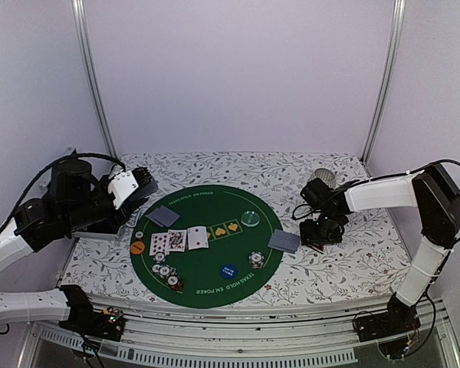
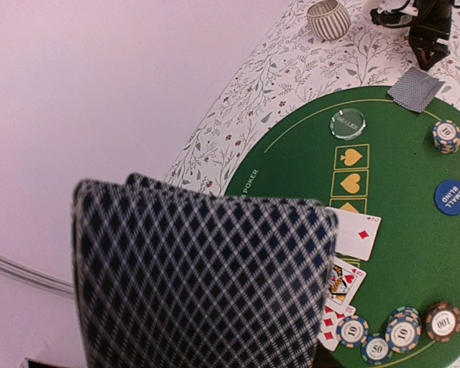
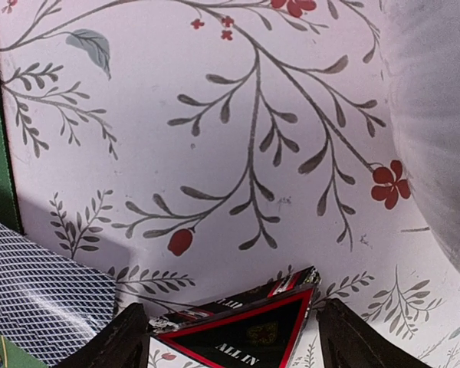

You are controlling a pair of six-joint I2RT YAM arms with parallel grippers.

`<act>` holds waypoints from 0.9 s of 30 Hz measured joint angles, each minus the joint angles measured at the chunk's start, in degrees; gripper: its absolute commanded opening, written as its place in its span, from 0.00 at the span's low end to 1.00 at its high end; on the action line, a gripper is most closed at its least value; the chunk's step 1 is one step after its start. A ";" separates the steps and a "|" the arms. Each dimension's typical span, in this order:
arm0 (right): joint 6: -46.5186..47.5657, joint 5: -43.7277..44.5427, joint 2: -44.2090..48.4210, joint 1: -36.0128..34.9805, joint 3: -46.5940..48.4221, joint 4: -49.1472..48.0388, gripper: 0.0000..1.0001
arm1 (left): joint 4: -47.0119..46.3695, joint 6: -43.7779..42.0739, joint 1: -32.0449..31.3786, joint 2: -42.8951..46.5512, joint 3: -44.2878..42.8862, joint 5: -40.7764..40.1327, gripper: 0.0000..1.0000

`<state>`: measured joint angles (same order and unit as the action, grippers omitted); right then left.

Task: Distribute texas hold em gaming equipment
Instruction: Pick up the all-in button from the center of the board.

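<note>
1. At the right, low over the floral tablecloth (image 1: 353, 261) and just off the round green mat (image 1: 207, 257): right gripper (image 1: 322, 231), jaws spread wide.
2. Between its dark fingers (image 3: 123, 341): red-black triangle marker (image 3: 249, 333), lettered ALL IN, flat on the cloth. One finger on each side of it, the one nearer the mat right up against a corner. Impossible to tell whether either finger actually presses on it.
3. Just left of that marker in the wrist view: corner of grey-blue-backed cards (image 3: 38, 295), face down, at the mat's right edge.
4. Up above the table's far-left part: left gripper (image 1: 136, 189), clamped on a fanned deck (image 2: 199, 284) with patterned backs. Fingers hidden behind the deck in its own wrist view.
5. On the mat:
   - face-down pair (image 1: 162, 216) at far left
   - face-up cards (image 1: 178, 240) left of centre
   - clear disc (image 1: 250, 218) on the far side, right of centre
   - blue button (image 1: 228, 271) towards the near side
   - orange button (image 1: 138, 248) at the left edge
   - striped chips (image 1: 165, 273) at near left
   - another stack (image 1: 256, 260) just right of the blue button
6. On the cloth at far right, just beyond the right gripper: ribbed grey cup (image 1: 320, 179), upright.
</note>
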<state>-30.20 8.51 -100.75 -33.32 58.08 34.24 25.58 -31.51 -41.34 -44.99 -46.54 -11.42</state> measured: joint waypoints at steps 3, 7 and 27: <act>0.00 0.15 0.00 0.02 0.00 -0.02 0.76 | 0.00 0.00 0.00 0.00 0.00 0.02 0.38; 0.17 0.17 -0.09 0.09 0.00 -0.26 0.69 | 0.00 0.02 0.00 0.02 0.02 0.00 0.38; 1.86 2.54 -0.31 -3.26 8.22 6.36 0.48 | 0.02 0.00 0.00 0.11 0.02 0.02 0.38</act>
<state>-28.34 11.05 -101.06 -36.58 66.30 40.60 25.61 -31.51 -41.34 -44.88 -46.52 -11.40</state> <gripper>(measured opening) 0.625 0.383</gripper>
